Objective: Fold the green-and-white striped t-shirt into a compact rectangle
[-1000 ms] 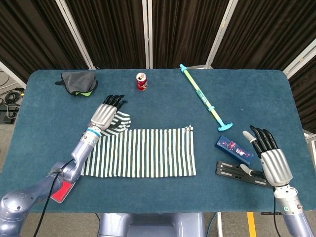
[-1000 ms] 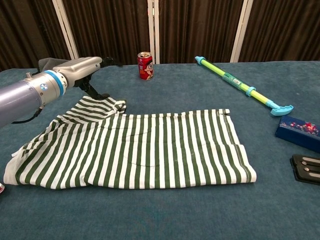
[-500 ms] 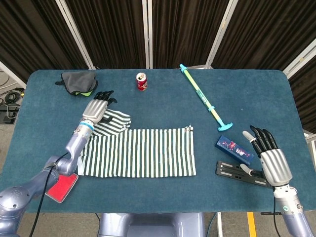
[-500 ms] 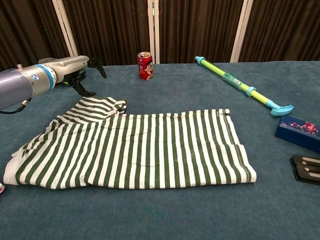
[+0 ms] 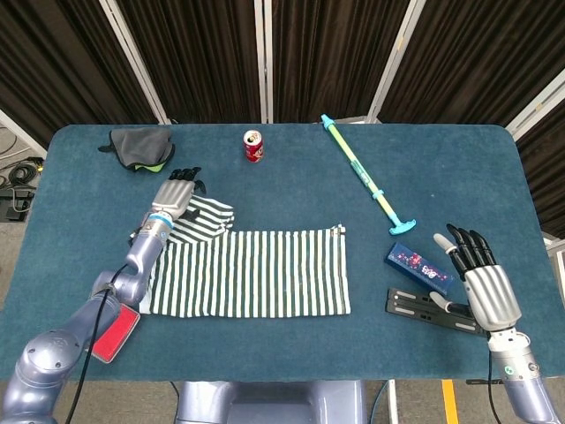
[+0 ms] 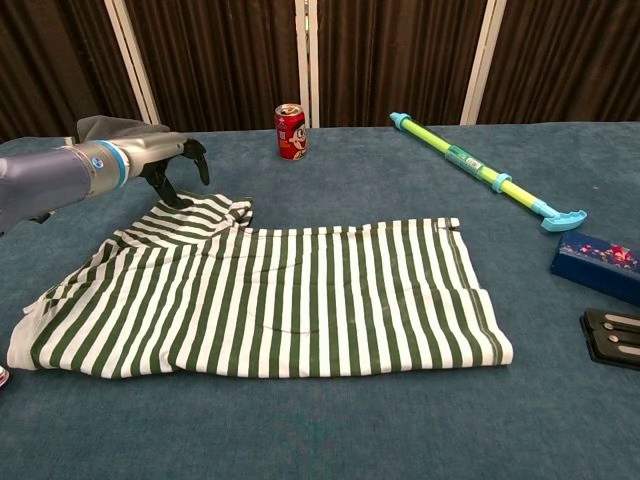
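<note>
The striped shirt [image 5: 247,272] lies partly folded on the worktop [image 5: 291,177], one sleeve sticking out at its far left corner. The left hand [image 6: 170,160] has come down onto that sleeve, fingers curled downward and holding nothing, apparently ready to pinch it and fold it inward. The right hand [image 5: 481,276] rests open, well apart.
</note>
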Available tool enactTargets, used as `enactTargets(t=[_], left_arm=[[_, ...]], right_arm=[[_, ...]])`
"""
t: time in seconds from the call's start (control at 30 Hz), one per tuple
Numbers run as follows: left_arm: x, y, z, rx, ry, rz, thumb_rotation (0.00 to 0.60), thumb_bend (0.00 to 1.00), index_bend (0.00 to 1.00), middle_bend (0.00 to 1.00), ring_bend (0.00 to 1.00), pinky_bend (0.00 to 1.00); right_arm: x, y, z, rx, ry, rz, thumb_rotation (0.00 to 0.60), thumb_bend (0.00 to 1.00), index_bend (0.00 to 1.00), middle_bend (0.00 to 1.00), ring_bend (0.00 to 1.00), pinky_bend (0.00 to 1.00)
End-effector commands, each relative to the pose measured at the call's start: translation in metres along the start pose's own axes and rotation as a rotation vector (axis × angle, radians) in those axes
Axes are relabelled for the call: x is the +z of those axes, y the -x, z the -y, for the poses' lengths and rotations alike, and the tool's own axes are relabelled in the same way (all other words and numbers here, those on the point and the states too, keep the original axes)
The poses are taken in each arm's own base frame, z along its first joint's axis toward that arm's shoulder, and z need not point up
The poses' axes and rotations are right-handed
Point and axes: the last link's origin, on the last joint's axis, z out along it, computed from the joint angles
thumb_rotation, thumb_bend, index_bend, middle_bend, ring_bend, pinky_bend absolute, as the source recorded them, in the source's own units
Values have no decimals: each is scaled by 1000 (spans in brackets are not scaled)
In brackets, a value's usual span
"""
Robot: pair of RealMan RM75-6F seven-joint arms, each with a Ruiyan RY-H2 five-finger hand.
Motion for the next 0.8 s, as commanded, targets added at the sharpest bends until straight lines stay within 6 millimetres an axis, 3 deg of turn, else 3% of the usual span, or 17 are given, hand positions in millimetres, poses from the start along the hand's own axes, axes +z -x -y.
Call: enactTargets(t=[0.03, 0.8], left_arm=[[4, 3, -7, 4, -2, 9, 600, 397, 346, 0, 0, 0], [8, 14, -4, -7, -45, 86, 600, 398, 387, 0, 0, 0]], right_arm=[[0, 0, -1, -1, 3, 0, 600, 0, 164, 0, 0, 0], [1, 1, -2, 0, 6, 3, 600, 0, 178, 0, 0, 0]])
